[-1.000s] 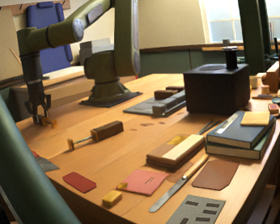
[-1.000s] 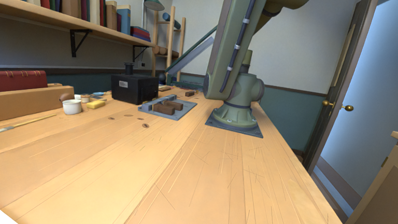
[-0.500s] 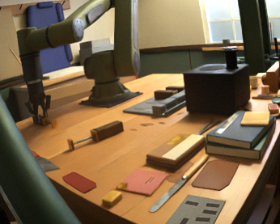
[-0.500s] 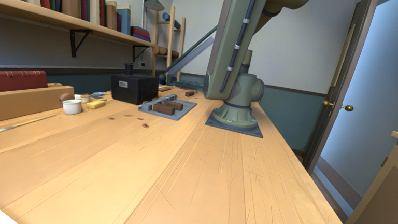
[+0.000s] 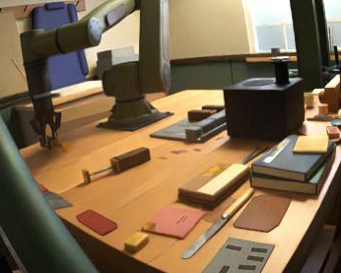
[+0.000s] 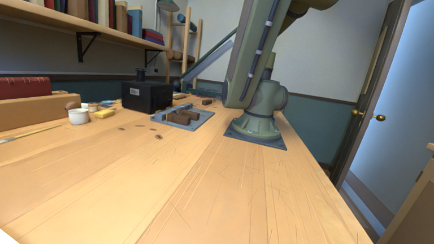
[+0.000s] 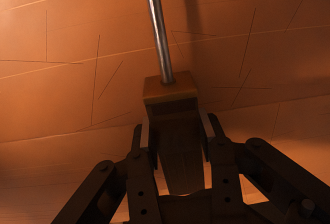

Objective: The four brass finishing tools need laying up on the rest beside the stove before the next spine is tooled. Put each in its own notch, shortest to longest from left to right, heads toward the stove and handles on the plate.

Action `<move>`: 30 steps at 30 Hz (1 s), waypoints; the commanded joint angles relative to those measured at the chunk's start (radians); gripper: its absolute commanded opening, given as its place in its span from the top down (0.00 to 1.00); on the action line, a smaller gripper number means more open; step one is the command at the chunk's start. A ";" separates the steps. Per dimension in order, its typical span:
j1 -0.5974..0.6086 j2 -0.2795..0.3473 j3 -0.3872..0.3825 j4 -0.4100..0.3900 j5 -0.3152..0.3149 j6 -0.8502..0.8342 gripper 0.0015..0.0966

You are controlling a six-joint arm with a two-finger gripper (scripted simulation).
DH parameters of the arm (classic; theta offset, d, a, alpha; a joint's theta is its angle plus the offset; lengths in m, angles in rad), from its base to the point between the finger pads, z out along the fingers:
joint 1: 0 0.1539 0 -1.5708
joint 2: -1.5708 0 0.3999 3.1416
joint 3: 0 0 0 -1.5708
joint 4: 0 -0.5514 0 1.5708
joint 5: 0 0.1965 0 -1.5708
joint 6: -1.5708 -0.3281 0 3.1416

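Note:
At the far left end of the bench a brass finishing tool is held just off the wood under my arm. The wrist camera shows its dark wooden handle (image 7: 177,148), a brass collar (image 7: 170,88) and a steel shank (image 7: 160,39) running away from me. Another tool (image 5: 117,163) lies on the open bench nearer the middle. The grey rest (image 5: 195,126) sits beside the black stove (image 5: 263,107), with two wooden handles (image 6: 183,116) on its plate. My gripper (image 7: 176,132) is down at the bench and closed around the first tool's handle.
Behind the work stand my arm's base (image 5: 133,112) and a blue chair (image 5: 62,40). Stacked books (image 5: 291,166), leather pieces, a knife and small blocks crowd the near right of the bench. The bench edge runs close to my gripper on the left.

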 commanded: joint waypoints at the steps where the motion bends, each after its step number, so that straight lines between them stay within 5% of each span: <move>1: 0.000 -0.008 0.012 0.002 -0.014 0.000 0.93; 15: 0.000 -0.065 0.187 0.002 -0.247 0.000 0.93; 30: 0.025 -0.070 0.202 0.002 -0.268 -0.025 0.93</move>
